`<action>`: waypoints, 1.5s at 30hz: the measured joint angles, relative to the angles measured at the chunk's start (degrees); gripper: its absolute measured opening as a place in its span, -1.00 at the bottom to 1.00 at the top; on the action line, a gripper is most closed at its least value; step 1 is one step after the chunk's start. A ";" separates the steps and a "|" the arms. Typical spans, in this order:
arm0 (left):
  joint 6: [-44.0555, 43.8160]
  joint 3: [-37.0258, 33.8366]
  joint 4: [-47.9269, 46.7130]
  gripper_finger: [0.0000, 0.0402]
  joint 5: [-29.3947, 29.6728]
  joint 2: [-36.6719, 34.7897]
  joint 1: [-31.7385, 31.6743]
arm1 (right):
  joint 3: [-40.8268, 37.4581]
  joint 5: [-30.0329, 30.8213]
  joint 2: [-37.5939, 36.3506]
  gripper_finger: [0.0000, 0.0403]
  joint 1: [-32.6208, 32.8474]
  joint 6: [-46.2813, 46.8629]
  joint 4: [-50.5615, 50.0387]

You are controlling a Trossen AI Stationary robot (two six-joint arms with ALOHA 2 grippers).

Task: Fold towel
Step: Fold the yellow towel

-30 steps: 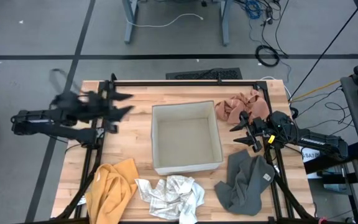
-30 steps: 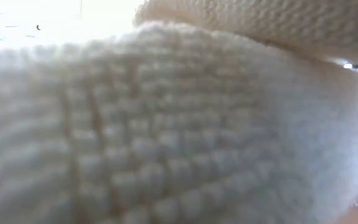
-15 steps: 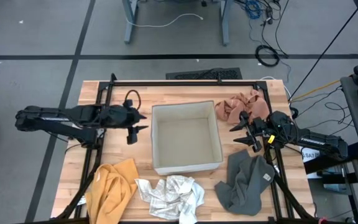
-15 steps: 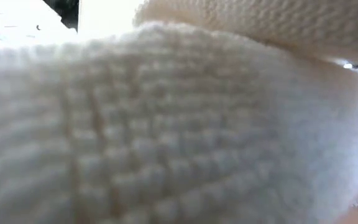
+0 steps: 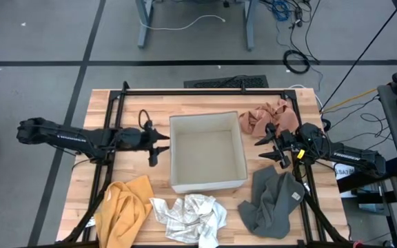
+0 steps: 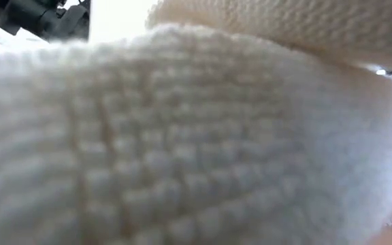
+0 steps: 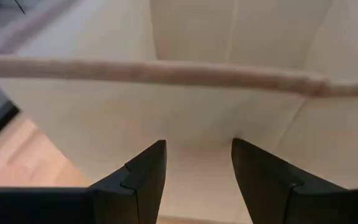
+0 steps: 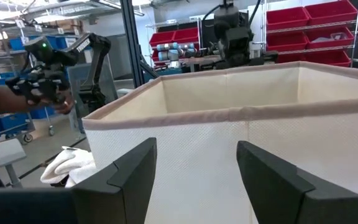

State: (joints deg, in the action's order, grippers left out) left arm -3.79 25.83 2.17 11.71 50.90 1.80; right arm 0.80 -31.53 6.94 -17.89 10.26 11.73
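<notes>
Near edge of the table (image 5: 157, 103), left to right: yellow towel (image 5: 126, 205), white towel (image 5: 189, 215), grey towel (image 5: 271, 201); centre: fabric box (image 5: 207, 151); left gripper (image 5: 154, 143) beside the box's left wall, fingers (image 7: 143, 180) apart, holding nothing; right gripper (image 5: 267, 143) right of the box, fingers (image 8: 134, 176) apart, empty; far right: pink towel (image 5: 267, 117).

Grey tiled floor (image 5: 40, 41) surrounds the wooden table (image 5: 150, 110). Cables (image 5: 291, 34) lie beyond it. Red bins (image 8: 316, 25) fill shelving behind; blue bins (image 8: 17, 45) alongside.
</notes>
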 joint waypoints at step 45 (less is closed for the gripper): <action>-3.66 2.79 28.82 -0.05 -0.97 0.08 -7.23 | 0.00 0.01 0.00 0.05 -0.01 -0.01 0.01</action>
State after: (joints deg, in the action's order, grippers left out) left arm -7.45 28.62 31.00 10.73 50.98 -5.43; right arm 0.80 -31.52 6.94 -17.90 10.25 11.73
